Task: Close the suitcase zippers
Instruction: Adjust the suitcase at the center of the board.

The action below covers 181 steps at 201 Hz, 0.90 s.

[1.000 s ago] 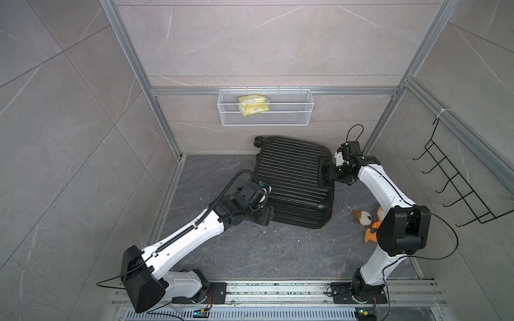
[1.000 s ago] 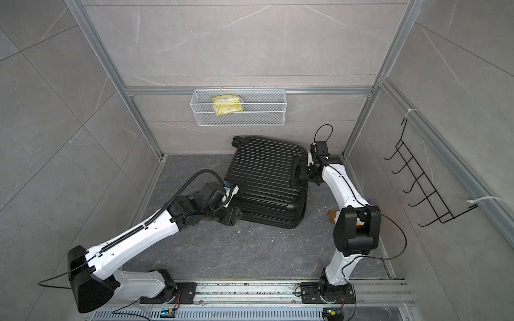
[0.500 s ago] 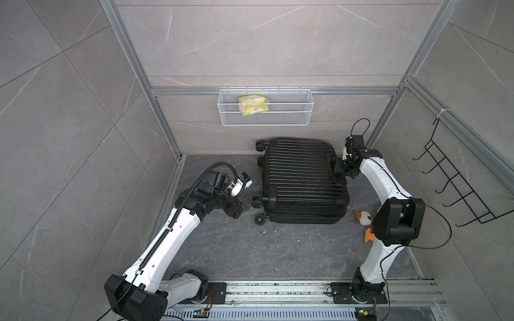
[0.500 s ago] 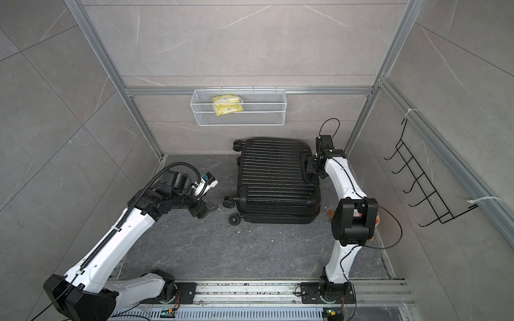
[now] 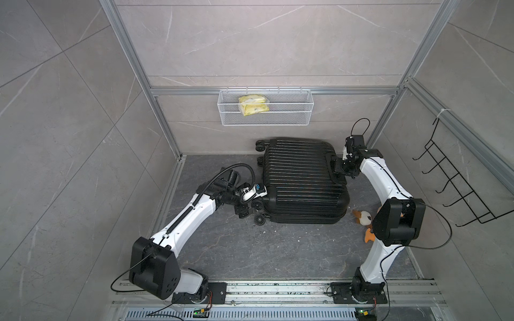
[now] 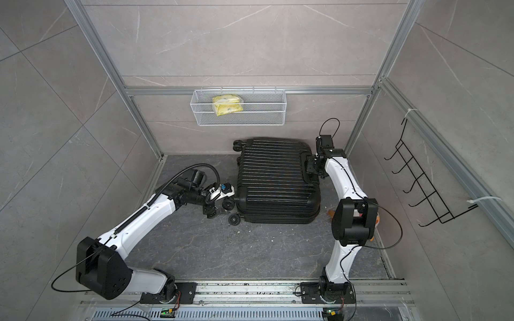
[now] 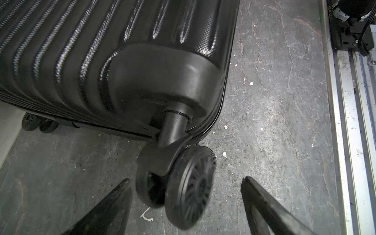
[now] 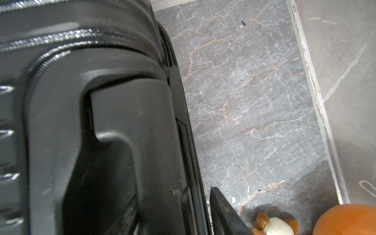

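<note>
The black ribbed suitcase (image 5: pixel 303 180) (image 6: pixel 275 180) lies flat on the floor, its wheels pointing left. My left gripper (image 5: pixel 251 203) (image 6: pixel 219 204) (image 7: pixel 186 179) is open at the near-left corner, with a spinner wheel (image 7: pixel 189 189) between its fingers and a gap on each side. My right gripper (image 5: pixel 340 166) (image 6: pixel 311 166) is shut on the handle (image 8: pixel 132 122) at the right end. Its inner finger shows dimly in the handle's recess, the outer one clearly, just outside the zippers' track (image 8: pixel 188 122) (image 7: pixel 215 120). No zip pulls are visible.
A plush toy (image 5: pixel 363 218) (image 8: pixel 274 223) and an orange object (image 8: pixel 345 219) lie on the floor right of the case, by my right arm. A wire basket (image 5: pixel 265 108) hangs on the back wall. A black hook rack (image 5: pixel 456 180) is on the right wall.
The suitcase has swung from slanted to roughly square with the back wall. My left gripper opened, drew back left, then came in round the near-left wheel. My right gripper stayed at the handle.
</note>
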Motion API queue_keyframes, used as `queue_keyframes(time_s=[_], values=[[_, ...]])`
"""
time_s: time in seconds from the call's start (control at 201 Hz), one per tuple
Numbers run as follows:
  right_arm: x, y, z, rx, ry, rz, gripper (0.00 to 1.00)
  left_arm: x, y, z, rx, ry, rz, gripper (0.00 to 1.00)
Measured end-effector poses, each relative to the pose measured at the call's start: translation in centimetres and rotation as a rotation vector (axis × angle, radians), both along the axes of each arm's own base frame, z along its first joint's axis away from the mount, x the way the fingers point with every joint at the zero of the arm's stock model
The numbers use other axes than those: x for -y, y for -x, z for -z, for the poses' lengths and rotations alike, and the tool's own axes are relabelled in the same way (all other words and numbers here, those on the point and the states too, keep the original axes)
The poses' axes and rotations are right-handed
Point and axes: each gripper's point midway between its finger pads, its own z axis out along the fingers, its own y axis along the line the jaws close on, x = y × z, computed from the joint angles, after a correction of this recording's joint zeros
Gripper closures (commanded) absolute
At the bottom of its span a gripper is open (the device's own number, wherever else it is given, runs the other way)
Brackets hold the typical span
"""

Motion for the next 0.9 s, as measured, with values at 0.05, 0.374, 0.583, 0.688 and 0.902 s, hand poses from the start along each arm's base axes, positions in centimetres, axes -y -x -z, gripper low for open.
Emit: queue_keyframes(time_s=[0.05,0.374,0.583,0.688,0.902], values=[[0.0,0.2,-0.2,-0.003,-0.001,-0.003,0.47,0.4,-0.5,0.2,-0.006,-0.002,0.008,0.18],[0.6,2.5,-4.8,0.064,0.002,0.008,0.46,2.7,-1.8,1.9,0.006,-0.02,0.065,0.34],[0.7,4.2,-8.0,0.137,-0.001,0.01,0.45,3.3,-1.6,3.0,-0.003,-0.053,0.078,0.68],[0.6,5.3,-8.3,0.144,-0.004,0.008,0.45,3.9,-1.1,2.9,-0.007,-0.067,0.059,0.81],[0.4,7.8,-8.1,0.139,-0.014,0.001,0.45,5.1,2.1,2.8,-0.039,-0.086,-0.02,0.92]])
